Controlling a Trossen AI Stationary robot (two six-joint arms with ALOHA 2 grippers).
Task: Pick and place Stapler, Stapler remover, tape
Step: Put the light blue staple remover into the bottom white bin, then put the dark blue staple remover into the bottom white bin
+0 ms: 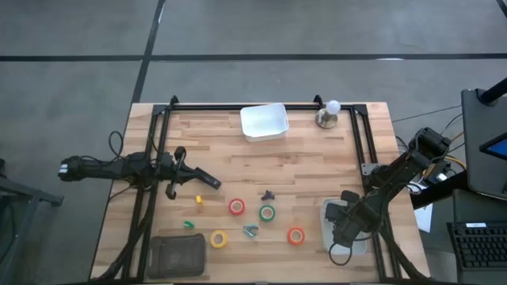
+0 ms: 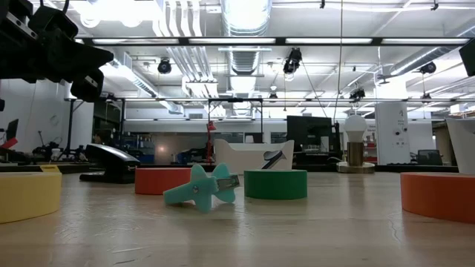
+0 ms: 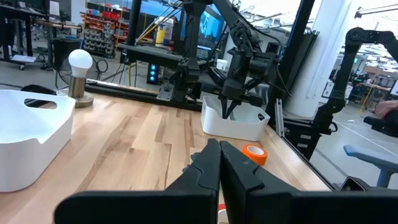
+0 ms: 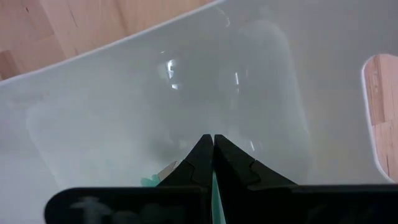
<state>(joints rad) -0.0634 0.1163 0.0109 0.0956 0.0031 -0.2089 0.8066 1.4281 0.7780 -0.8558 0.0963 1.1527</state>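
Care matters: my right pincer (image 4: 213, 163), clamped on something teal, should open low inside the white bin (image 4: 261, 81).

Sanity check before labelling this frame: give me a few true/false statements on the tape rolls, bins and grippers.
1. Four tape rolls lie on the table: one red, one orange, one green, one yellow. True.
2. The right gripper hangs over the white bin at the far edge. False: it is over the white bin at the right near corner.
3. The left gripper is shut and holds nothing. True.
4. The green tape roll lies inside a bin. False: it lies on the bare table.
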